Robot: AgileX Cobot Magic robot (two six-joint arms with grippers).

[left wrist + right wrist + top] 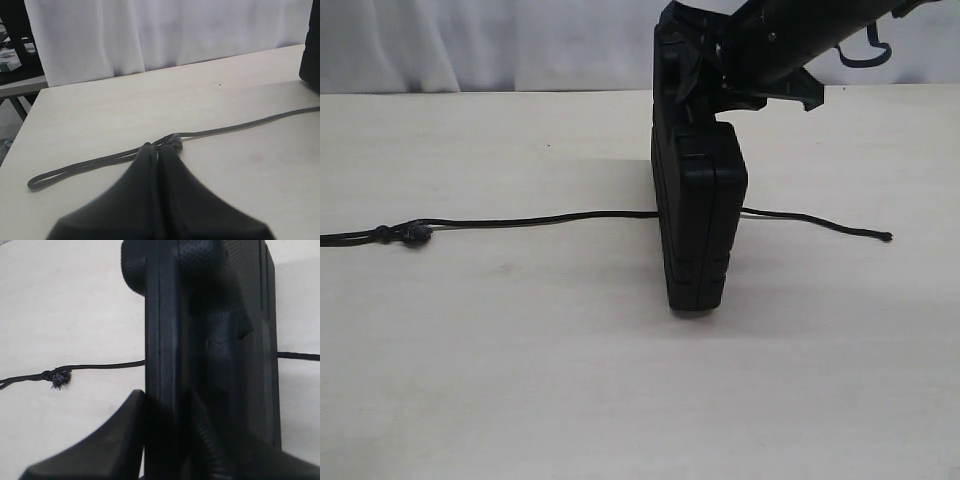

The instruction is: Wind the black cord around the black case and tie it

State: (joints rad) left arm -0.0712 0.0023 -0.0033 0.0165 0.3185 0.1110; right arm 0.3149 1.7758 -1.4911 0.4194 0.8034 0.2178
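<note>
The black case [700, 220] stands on end near the table's middle. My right gripper [692, 85] comes down from above and is shut on its upper edge. In the right wrist view my right gripper [167, 415] has a finger on each side of the black case [210, 315]. The black cord [540, 219] lies across the table and its middle is hidden by the case. Its knot [415, 233] is at the left and a free tip [887, 237] at the right. My left gripper [158, 149] is shut, its tips lined up with the frayed knot [176, 142]; no cord shows between them.
The pale table [520, 380] ends at a white curtain [470, 40] at the back. In the left wrist view the cord folds into a loop [37, 180] near the table's edge, with dark furniture [15, 60] beyond it. The left arm is outside the exterior view.
</note>
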